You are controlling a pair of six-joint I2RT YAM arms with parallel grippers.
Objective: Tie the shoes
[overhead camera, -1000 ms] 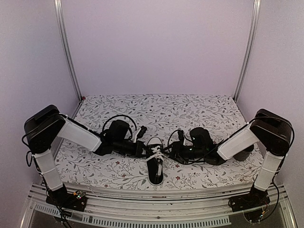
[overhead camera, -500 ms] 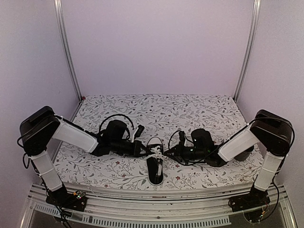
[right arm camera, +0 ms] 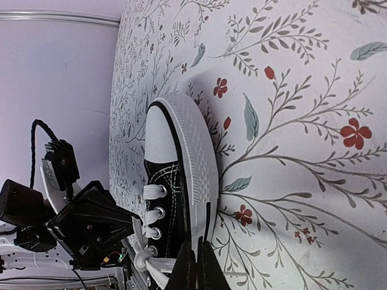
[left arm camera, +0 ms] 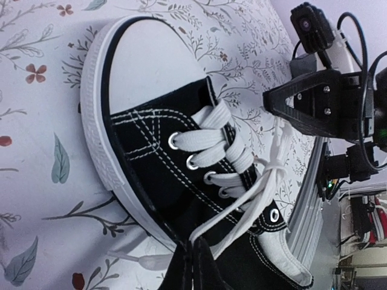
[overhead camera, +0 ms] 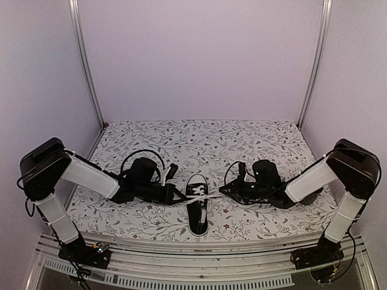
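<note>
Black canvas, white rubber: the low-top sneaker [overhead camera: 198, 211] lies on its sole at the middle of the floral tabletop [overhead camera: 242, 139], towards the near edge. Its long axis runs near to far, with the toe cap pointing away from the arm bases and the heel opening towards them.

The left claw [left arm camera: 192, 251] is low at the sneaker's left flank, fingers pressed together on one strand of the laces [left arm camera: 266, 181]. That strand runs from its tips up to the crossing over the eyelets. The right claw [right arm camera: 196, 254] sits opposite at the right flank, likewise pinched together. A white strand leads to its tips, so it is judged to grip the other end (the contact itself lies at the frame's edge).

From above, the lace reads as one taut white line across the shoe, square to its long axis. The left claw stands closer to the shoe than the right one.

Judgement: the coming move depends on this crosswise pull. Nothing lies between either claw and the sneaker. The cable loops [overhead camera: 145, 154] on each wrist hang close by and could snag slack lace.
</note>
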